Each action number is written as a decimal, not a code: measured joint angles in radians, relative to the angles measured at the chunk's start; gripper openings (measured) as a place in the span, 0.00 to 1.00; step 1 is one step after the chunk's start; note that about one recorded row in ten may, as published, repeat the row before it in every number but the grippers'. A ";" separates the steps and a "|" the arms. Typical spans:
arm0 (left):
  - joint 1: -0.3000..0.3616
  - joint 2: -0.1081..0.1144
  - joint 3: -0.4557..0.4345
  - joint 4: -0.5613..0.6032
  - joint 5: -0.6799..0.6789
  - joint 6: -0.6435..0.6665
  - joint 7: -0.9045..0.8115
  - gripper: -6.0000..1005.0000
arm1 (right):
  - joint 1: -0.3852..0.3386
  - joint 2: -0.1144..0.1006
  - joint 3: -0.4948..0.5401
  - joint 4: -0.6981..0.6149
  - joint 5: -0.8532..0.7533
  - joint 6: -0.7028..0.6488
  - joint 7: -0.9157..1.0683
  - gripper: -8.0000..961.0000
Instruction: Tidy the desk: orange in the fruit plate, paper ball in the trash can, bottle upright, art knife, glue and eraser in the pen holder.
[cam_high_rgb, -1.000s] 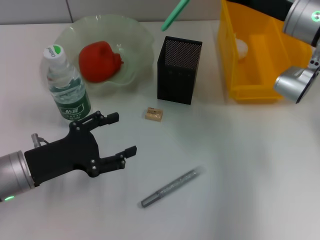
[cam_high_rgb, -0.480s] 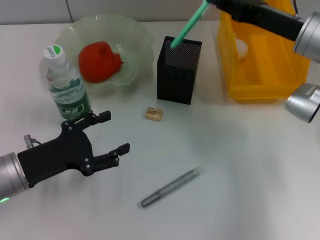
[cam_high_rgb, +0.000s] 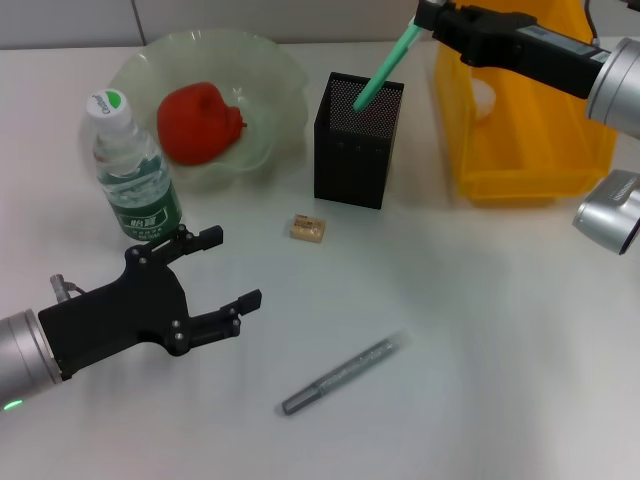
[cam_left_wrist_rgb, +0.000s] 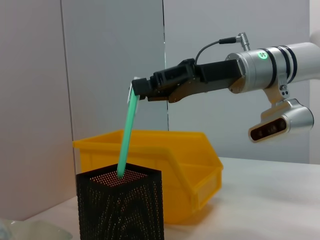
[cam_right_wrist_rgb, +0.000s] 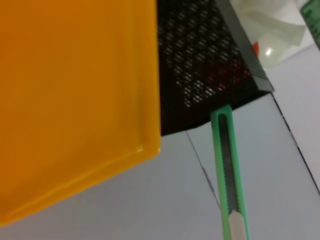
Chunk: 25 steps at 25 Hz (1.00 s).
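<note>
My right gripper (cam_high_rgb: 432, 18) is shut on the green art knife (cam_high_rgb: 385, 62) and holds it slanted, with its lower tip inside the top of the black mesh pen holder (cam_high_rgb: 358, 140). The left wrist view shows the same: the knife (cam_left_wrist_rgb: 127, 135) hangs from the right gripper (cam_left_wrist_rgb: 142, 91) into the holder (cam_left_wrist_rgb: 120, 205). The right wrist view shows the knife (cam_right_wrist_rgb: 230, 170) beside the holder (cam_right_wrist_rgb: 205, 65). My left gripper (cam_high_rgb: 235, 267) is open and empty over the table. The tan eraser (cam_high_rgb: 308, 229) and the grey glue stick (cam_high_rgb: 340, 375) lie on the table. The reddish orange (cam_high_rgb: 198, 122) sits in the green fruit plate (cam_high_rgb: 275, 70). The bottle (cam_high_rgb: 130, 170) stands upright.
The yellow trash bin (cam_high_rgb: 520, 150) stands right of the pen holder with a white paper ball (cam_high_rgb: 485, 95) inside; it also shows in the left wrist view (cam_left_wrist_rgb: 170, 165) and the right wrist view (cam_right_wrist_rgb: 75, 90). The bottle stands just behind my left gripper.
My right gripper has moved slightly right and towards me and lowered the art knife until its tip entered the pen holder. My left gripper drew back slightly to the left.
</note>
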 joint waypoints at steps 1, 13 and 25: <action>0.000 0.000 0.000 0.000 0.000 -0.001 0.000 0.84 | 0.000 0.000 0.000 0.000 0.000 0.000 0.000 0.31; 0.007 -0.001 -0.006 0.000 -0.007 -0.008 0.010 0.84 | 0.008 0.001 -0.031 0.056 0.070 0.004 -0.098 0.34; 0.007 -0.001 -0.007 -0.013 -0.012 -0.011 0.031 0.84 | 0.016 0.003 -0.032 0.095 0.141 0.002 -0.131 0.39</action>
